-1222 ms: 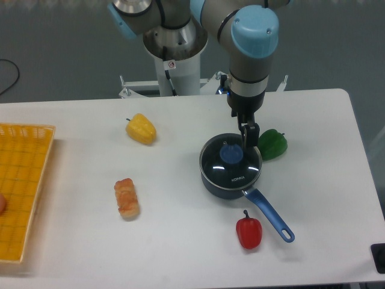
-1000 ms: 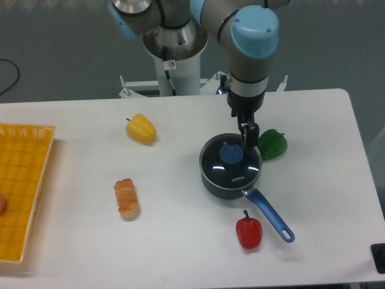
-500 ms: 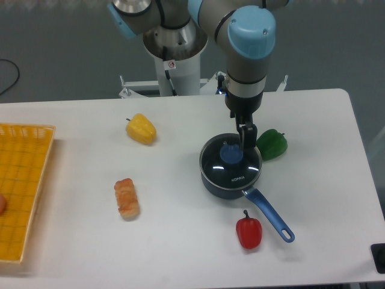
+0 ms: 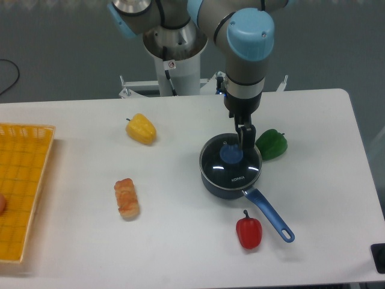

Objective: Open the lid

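Currently the lid point(image 4: 231, 164) sits flat on the dark blue saucepan point(image 4: 224, 186), right of centre on the white table point(image 4: 180, 241), white lettering toward the camera. Gripper point(image 4: 239, 146) hangs straight down over the lid's blue knob point(image 4: 231, 153); one dark finger point(image 4: 246, 138) stands just right of the knob, the other not separable, so finger spread and any contact cannot be told. Green pepper point(image 4: 272, 144) just right of the pan, red pepper point(image 4: 249, 232) near the blue handle point(image 4: 269, 215). Yellow pepper point(image 4: 141, 129), bread roll point(image 4: 127, 198) and yellow basket point(image 4: 21, 192) lie well left.
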Motion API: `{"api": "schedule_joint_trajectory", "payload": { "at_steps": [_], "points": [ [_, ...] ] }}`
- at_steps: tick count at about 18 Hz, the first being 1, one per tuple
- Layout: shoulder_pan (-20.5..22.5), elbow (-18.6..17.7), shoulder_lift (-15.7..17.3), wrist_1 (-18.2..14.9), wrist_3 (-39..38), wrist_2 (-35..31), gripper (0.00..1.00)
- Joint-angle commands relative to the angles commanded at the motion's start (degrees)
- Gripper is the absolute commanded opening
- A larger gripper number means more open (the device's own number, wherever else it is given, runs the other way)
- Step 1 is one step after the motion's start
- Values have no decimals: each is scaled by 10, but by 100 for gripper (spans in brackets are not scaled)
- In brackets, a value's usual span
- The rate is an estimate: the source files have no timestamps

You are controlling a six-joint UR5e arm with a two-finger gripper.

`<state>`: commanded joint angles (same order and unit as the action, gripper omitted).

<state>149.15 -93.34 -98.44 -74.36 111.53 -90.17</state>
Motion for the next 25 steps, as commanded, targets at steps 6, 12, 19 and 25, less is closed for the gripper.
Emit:
{"api": "schedule_joint_trajectory", "payload": {
  "at_steps": [6,12,19,25],
  "points": [
    [-10,-17,-3,2,57,-48,100],
    [-49,-25,-53,54,55,-84,100],
    [-57,-16,-98,67,56,-81,100],
    [-55,-17,-100,69,61,-80,100]
  ]
}}
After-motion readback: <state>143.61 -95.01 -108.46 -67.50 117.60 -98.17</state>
